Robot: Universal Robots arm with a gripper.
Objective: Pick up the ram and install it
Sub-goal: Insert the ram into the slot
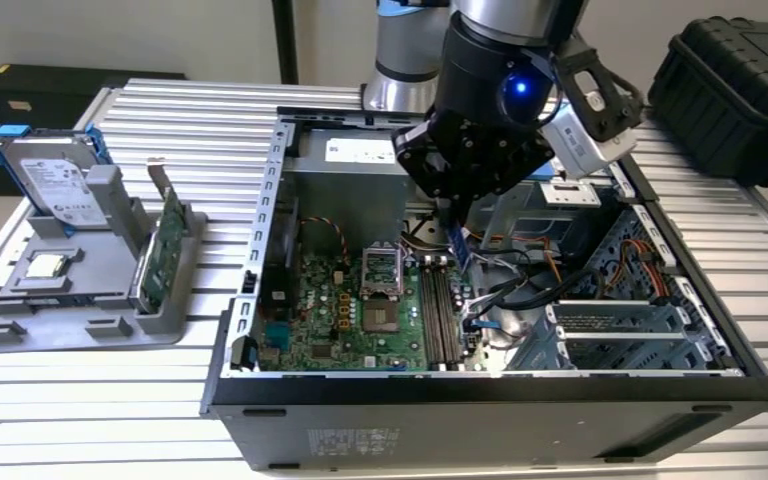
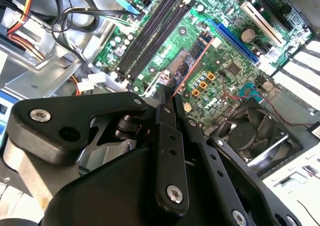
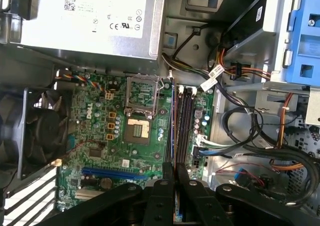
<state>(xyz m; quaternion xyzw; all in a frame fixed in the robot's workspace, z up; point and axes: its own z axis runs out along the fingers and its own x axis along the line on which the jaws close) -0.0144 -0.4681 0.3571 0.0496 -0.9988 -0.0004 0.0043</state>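
The open computer case (image 1: pixel 518 380) lies on the slatted bench (image 1: pixel 211 130), its green motherboard (image 1: pixel 344 310) facing up. Over it hangs the gripper (image 1: pixel 460 205), its fingers (image 2: pixel 172 117) closed on the ram (image 1: pixel 458 240), a thin blue stick held on edge at about twelve o'clock from the empty memory slots (image 1: pixel 440 310), just above them. The ram looks light, stiff and fragile; I judge the bare board edges safest to pinch, clear of the chips and contacts.

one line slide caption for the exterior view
Gripper shut on the ram, held edge-down above the motherboard memory slots inside the open computer case.
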